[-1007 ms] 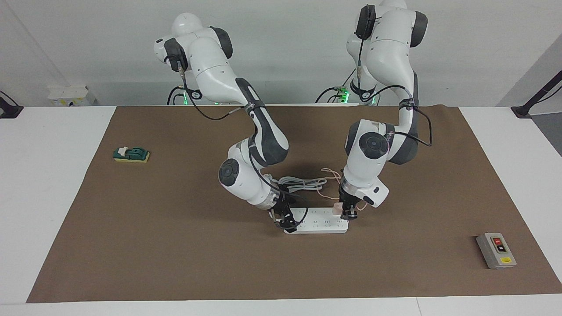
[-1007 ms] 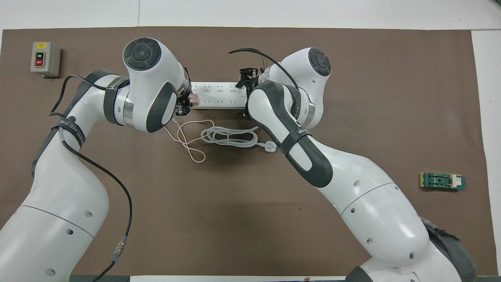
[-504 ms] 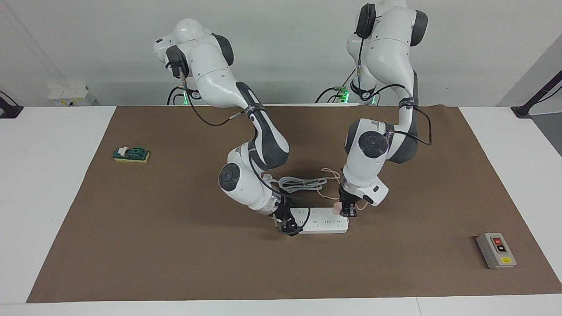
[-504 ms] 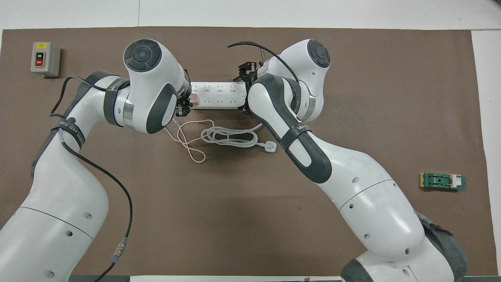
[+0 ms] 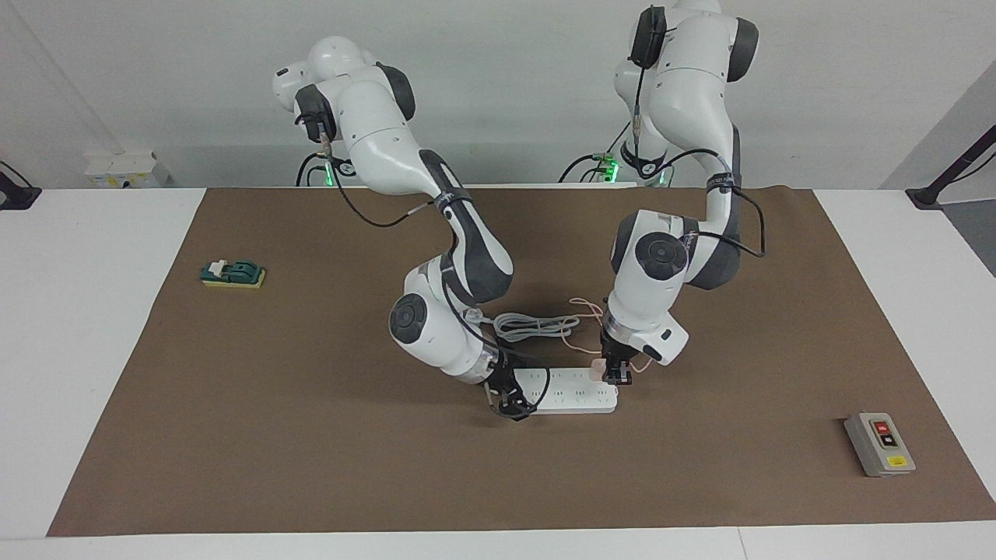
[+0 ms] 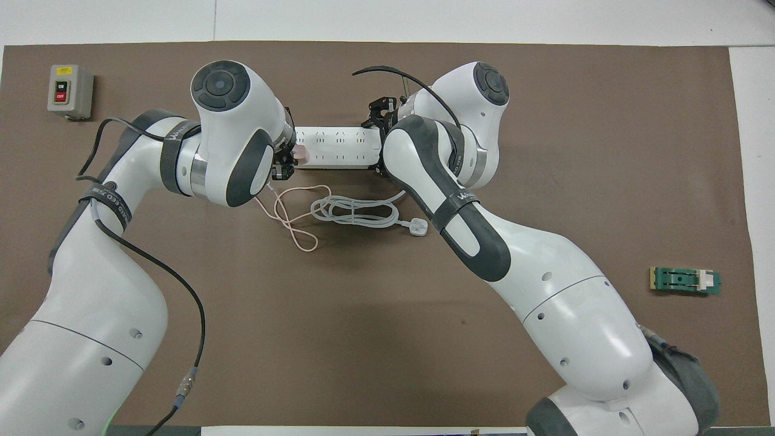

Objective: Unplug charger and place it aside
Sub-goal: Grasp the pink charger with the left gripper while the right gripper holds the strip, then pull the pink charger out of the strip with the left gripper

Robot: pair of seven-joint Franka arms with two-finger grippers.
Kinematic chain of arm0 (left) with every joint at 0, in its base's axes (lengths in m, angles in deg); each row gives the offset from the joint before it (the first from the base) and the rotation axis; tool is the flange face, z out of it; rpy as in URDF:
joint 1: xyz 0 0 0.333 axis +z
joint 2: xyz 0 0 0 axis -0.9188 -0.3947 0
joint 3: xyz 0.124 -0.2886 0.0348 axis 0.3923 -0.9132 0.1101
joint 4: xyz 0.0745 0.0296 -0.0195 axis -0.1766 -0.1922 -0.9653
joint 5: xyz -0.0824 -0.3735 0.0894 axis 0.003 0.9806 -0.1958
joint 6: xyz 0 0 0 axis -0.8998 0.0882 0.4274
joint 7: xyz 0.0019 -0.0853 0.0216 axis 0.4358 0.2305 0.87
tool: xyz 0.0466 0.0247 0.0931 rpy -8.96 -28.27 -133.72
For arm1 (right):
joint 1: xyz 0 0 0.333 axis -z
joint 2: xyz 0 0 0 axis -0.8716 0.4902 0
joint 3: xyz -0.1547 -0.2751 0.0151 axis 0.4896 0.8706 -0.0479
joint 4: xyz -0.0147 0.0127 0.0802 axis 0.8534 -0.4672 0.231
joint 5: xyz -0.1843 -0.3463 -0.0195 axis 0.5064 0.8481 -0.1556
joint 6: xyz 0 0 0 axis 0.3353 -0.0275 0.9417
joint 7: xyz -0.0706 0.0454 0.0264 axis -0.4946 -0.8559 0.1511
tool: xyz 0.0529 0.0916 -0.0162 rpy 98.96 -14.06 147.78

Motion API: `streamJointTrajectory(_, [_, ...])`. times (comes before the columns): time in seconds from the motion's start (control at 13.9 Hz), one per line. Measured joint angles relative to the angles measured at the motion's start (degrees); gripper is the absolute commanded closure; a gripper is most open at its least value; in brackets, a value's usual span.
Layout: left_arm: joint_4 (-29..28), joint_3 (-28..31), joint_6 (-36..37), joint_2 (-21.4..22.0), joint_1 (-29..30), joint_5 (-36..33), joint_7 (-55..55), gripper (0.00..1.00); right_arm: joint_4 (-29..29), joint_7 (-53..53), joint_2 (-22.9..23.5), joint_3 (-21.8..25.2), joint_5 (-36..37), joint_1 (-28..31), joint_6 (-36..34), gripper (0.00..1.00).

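The pale pink charger (image 5: pixel 597 368) sits plugged into the white power strip (image 5: pixel 572 394) at the strip's end toward the left arm. It also shows in the overhead view (image 6: pixel 301 155). My left gripper (image 5: pixel 615 376) is down at that end and shut on the charger; it shows in the overhead view (image 6: pixel 283 165) too. The thin pink cable (image 6: pixel 290 224) loops on the mat nearer to the robots. My right gripper (image 5: pixel 510 406) sits low over the strip's other end (image 6: pixel 376 145). The strip (image 6: pixel 336 147) lies flat.
The strip's thick white cord (image 6: pixel 354 213) lies coiled beside the pink cable, its plug (image 6: pixel 418 227) at the end. A grey switch box (image 5: pixel 879 443) stands toward the left arm's end. A green and yellow block (image 5: pixel 233 274) lies toward the right arm's end.
My left gripper has stayed in place at the charger. My right gripper has shifted slightly at the strip's end. The strip has not moved.
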Motion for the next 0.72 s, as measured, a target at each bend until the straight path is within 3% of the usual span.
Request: streamJointTrajectory(0.72, [0.17, -0.11, 0.29, 0.04, -0.01, -0.52, 0.82, 1.00, -0.15, -0.03, -0.04, -0.01, 0.00, -0.03, 0.22, 0.55])
